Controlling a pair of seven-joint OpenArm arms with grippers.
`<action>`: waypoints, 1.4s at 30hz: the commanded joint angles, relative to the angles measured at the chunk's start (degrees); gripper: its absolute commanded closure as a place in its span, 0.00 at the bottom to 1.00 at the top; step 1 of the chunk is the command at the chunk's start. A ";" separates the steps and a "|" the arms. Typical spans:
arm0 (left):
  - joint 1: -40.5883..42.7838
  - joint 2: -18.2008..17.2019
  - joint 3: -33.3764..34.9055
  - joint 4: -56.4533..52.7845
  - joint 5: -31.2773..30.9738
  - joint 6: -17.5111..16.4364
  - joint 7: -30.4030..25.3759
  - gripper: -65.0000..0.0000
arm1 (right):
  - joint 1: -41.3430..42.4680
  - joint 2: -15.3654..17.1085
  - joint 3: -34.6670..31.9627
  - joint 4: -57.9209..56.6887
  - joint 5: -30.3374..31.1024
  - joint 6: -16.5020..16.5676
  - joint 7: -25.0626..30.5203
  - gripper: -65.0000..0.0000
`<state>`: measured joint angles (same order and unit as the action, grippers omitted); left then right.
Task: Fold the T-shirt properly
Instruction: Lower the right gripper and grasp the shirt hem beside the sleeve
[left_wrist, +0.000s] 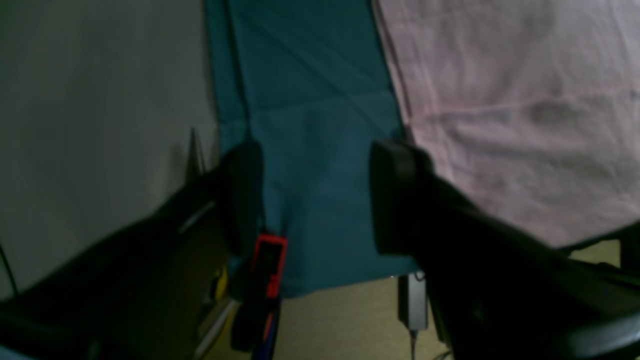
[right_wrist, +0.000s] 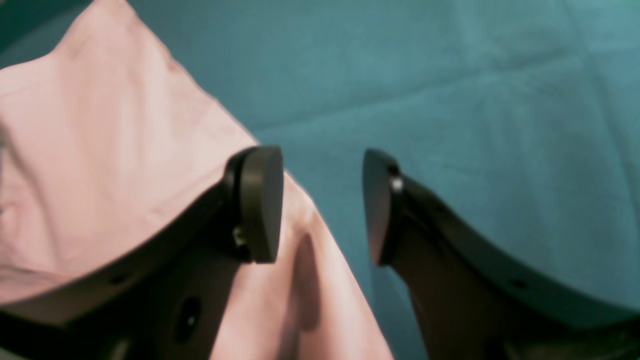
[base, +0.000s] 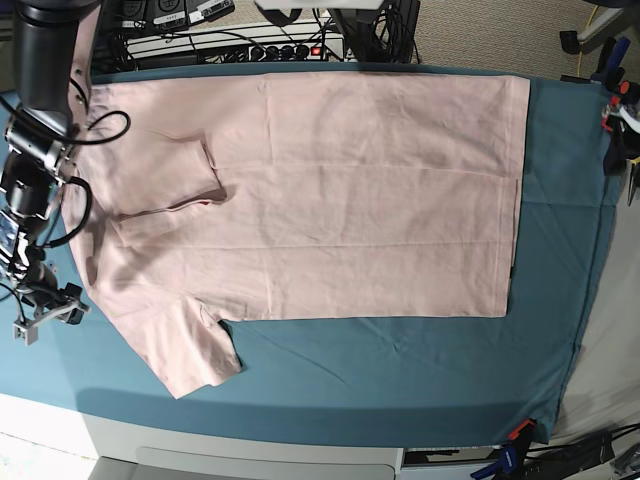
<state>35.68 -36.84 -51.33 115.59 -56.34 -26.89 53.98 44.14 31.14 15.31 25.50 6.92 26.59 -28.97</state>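
Note:
The pale pink T-shirt (base: 340, 200) lies spread flat on the teal table cloth (base: 400, 370), plain side up, with no lettering showing. Its hem is at the right and one sleeve (base: 185, 350) sticks out at the front left. My right arm (base: 30, 170) stands at the table's left edge. My right gripper (right_wrist: 320, 205) is open and empty, held above an edge of the T-shirt (right_wrist: 100, 150). My left gripper (left_wrist: 320, 200) is open and empty over bare teal cloth (left_wrist: 310, 100), with the T-shirt (left_wrist: 520, 115) to its right. The left gripper just shows at the right edge of the base view.
Power strips and cables (base: 240, 40) lie behind the table. Clamps hold the cloth at the right edge (base: 612, 110) and at the front right corner (base: 520, 432). A red clamp (left_wrist: 270, 260) sits at the cloth's edge in the left wrist view.

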 joint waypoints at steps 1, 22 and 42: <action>0.22 -1.22 -0.55 0.68 -0.37 -0.17 -1.20 0.47 | 2.01 0.96 0.11 1.03 -1.77 -1.75 2.16 0.60; 0.17 -1.09 -0.55 0.68 -0.37 -0.17 -1.05 0.47 | -6.56 0.02 0.17 1.03 7.39 -0.87 2.21 0.60; 0.17 -1.09 -0.55 0.68 -0.22 -0.20 -1.03 0.47 | -6.75 -2.97 0.15 1.03 8.09 1.66 6.08 0.51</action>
<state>35.66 -36.84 -51.33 115.61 -56.12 -26.87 53.98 35.88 27.29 15.35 25.50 14.48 27.86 -23.38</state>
